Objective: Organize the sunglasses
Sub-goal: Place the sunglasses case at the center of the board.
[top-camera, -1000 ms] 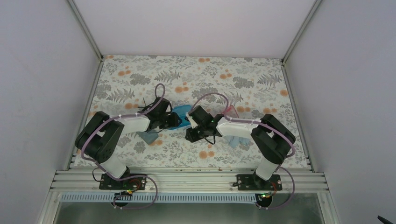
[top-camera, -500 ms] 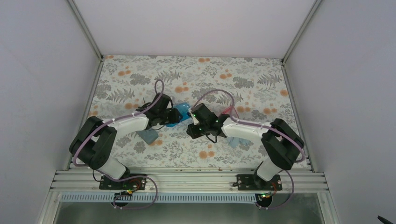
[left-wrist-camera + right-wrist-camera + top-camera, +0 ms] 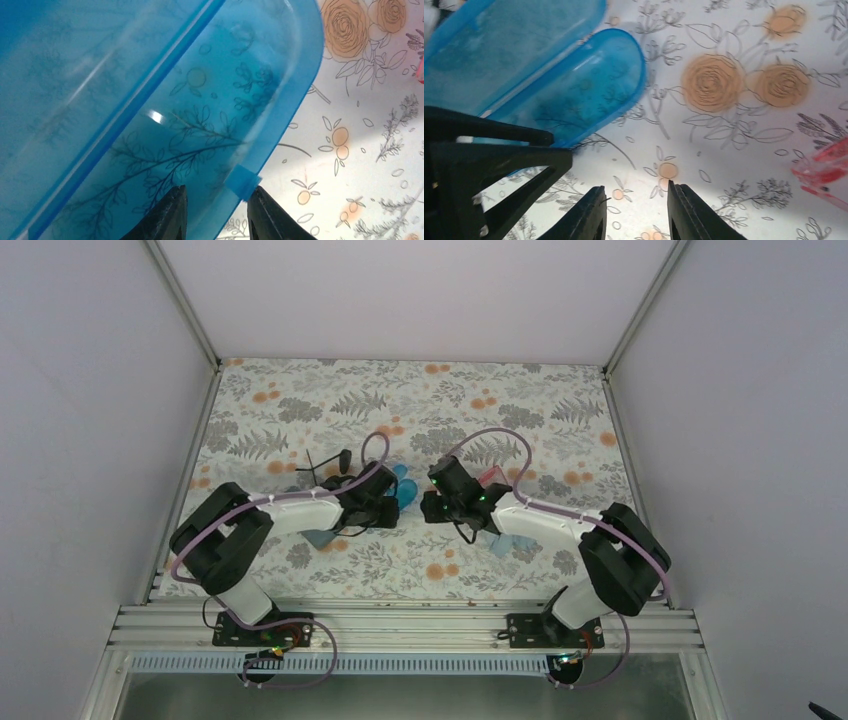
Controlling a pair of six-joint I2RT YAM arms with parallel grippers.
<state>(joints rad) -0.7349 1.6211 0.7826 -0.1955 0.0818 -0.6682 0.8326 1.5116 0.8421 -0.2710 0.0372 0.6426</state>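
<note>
Jaws: left jaws parted around the rim of the translucent blue oblong plastic case, right jaws slightly parted, empty, near the pink-red translucent-framed sunglasses lying on the floral tabletop, likely light, slick, brittle, so pinch the bridge gently.

An open blue case lies at upper left on the flowered tabletop. The right hand hovers with its fingers apart and nothing between them. At the right edge sit what seem to be the pink-red sunglasses, cropped.
</note>
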